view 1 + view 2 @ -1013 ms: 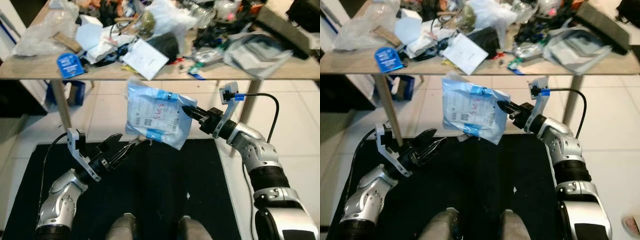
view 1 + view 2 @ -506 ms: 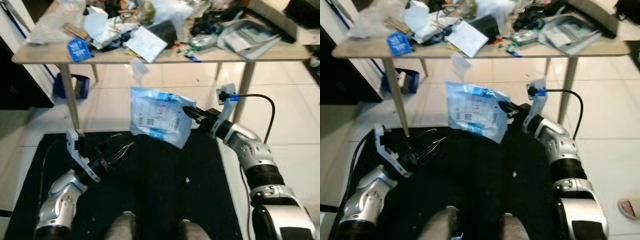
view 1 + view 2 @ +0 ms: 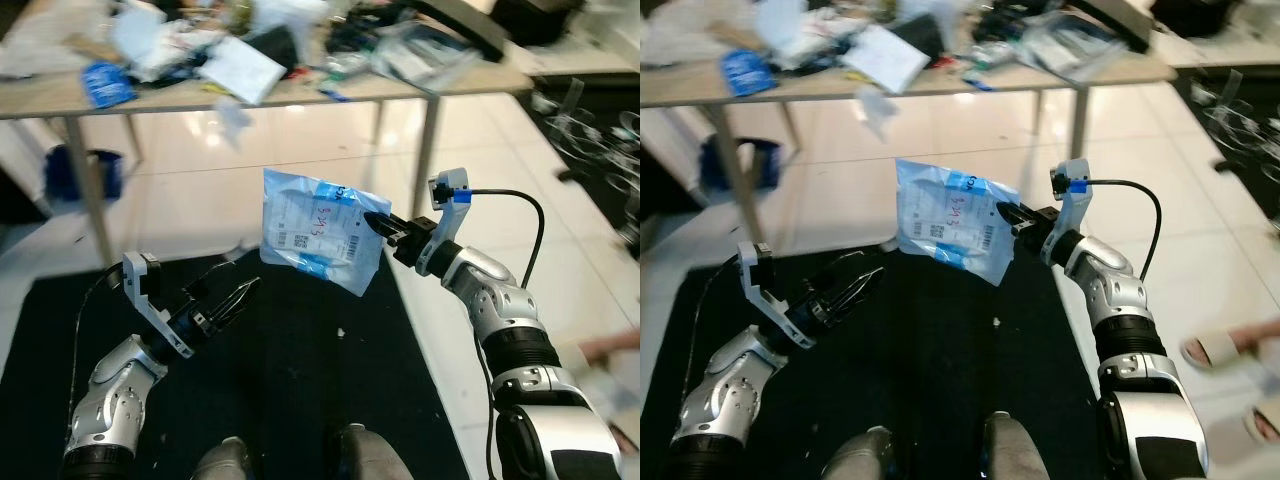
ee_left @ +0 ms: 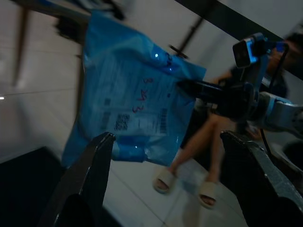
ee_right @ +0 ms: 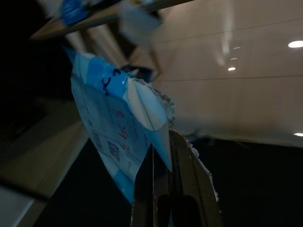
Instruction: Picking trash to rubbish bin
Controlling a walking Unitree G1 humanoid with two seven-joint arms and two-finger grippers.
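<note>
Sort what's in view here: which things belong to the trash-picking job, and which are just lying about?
In the job:
- blue plastic bag, pinched at its edge and held in the air
- right gripper, shut on that bag
- left gripper, open, holding nothing

Lying about:
- cluttered table
- black mat
- a person's sandalled feet

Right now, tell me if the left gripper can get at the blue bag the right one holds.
Probably yes. The left gripper is open, low and to the left of the blue bag, which hangs in the air from the shut right gripper. Nothing lies between them; the bag's lower left corner faces it.
</note>
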